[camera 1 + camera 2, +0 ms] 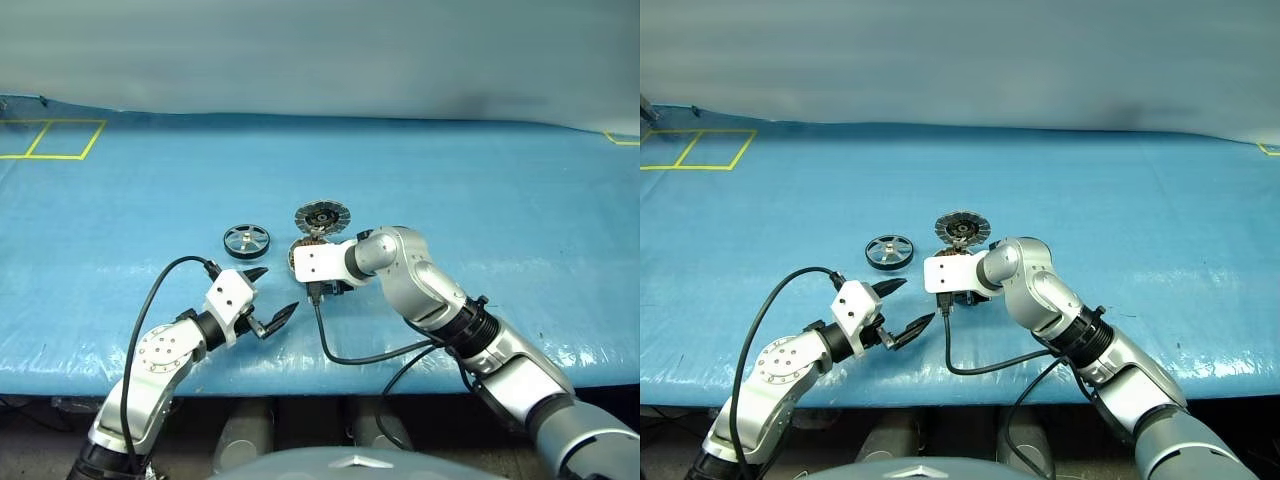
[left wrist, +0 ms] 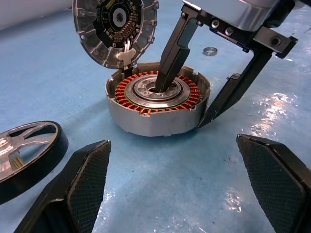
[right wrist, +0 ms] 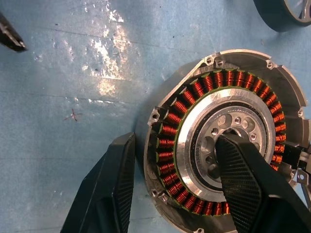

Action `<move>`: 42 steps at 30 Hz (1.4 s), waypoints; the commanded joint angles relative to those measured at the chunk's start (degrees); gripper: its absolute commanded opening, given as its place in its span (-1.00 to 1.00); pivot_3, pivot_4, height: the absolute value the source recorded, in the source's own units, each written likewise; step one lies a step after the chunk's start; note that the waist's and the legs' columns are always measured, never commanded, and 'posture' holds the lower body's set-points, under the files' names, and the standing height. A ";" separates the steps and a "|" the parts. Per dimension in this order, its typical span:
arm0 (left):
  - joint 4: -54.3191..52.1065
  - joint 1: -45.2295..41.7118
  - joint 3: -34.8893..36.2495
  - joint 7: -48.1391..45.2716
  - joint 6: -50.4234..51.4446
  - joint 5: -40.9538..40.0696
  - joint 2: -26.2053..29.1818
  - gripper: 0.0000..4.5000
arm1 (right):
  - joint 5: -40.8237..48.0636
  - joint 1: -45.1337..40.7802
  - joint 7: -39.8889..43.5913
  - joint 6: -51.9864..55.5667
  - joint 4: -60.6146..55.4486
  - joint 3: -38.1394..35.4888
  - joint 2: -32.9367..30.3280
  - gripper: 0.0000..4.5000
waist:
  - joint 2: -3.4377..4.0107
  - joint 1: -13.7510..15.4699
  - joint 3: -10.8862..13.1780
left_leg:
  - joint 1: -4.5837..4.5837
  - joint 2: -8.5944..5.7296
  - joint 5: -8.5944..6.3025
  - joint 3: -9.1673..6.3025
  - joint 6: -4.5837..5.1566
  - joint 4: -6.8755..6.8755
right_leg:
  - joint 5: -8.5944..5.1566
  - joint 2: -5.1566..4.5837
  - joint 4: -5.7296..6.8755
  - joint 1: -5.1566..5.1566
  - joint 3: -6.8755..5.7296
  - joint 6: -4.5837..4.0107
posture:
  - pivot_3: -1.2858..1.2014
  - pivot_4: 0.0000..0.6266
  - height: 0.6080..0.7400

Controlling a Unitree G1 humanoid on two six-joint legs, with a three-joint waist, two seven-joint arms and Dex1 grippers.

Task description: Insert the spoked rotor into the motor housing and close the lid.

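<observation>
The motor housing (image 2: 155,119), a silver cup with copper windings, sits on the blue table. Its ribbed lid (image 2: 97,29) stands open and upright on the hinge at the far side. My right gripper (image 2: 181,107) points down over the cup. One finger is in the central hub hole and the other presses the outer wall, so it is shut on the housing wall. To the housing's left the spoked rotor (image 1: 247,241) lies flat, black-rimmed. My left gripper (image 1: 280,290) hovers open just in front of the housing and rotor, holding nothing.
A small metal ring (image 2: 210,50) lies on the blue table cover (image 1: 480,200) beyond the housing. Yellow tape squares (image 1: 50,140) mark the far left corner. Black cables (image 1: 340,350) loop from both wrists near the table's front edge.
</observation>
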 commanded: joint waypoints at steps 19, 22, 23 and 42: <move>-2.83 11.41 2.73 -1.87 -12.18 -0.88 -0.96 1.00 | 2.46 5.58 0.87 8.25 -8.68 7.18 0.84 -0.05 | -0.20 -0.12 -0.40 | 0.16 0.05 -0.03 0.00 -0.02 -0.06 | -0.14 -0.01 0.00 0.03 -0.04 -0.19 | 0.03 -0.52 1.00; -2.75 11.65 2.79 -2.20 -12.12 -1.08 -1.10 1.00 | 2.95 5.32 1.19 8.79 -9.19 7.40 0.68 -0.05 | -0.20 -0.11 -0.40 | 0.29 0.05 -0.06 -0.01 -0.05 -0.07 | -0.17 -0.04 -0.03 0.03 -0.05 -0.21 | 0.03 -0.52 1.00; -2.68 11.73 2.72 -2.36 -12.18 -1.01 -1.09 1.00 | 3.20 5.30 1.18 8.97 -9.36 7.42 0.85 -0.05 | -0.20 -0.11 -0.40 | 0.29 0.05 -0.06 -0.01 -0.05 -0.07 | -0.17 -0.04 -0.03 0.02 -0.06 -0.21 | 0.03 -0.52 1.00; -1.97 8.33 0.05 -5.36 -10.62 -1.53 -1.59 1.00 | 4.32 1.31 -0.39 12.69 -15.32 6.39 -1.27 0.84 | -0.16 0.06 -0.35 | 0.00 0.04 -0.05 -0.02 -0.05 -0.21 | -0.18 -0.04 -0.04 -0.11 -0.10 -0.22 | 0.03 -0.52 1.00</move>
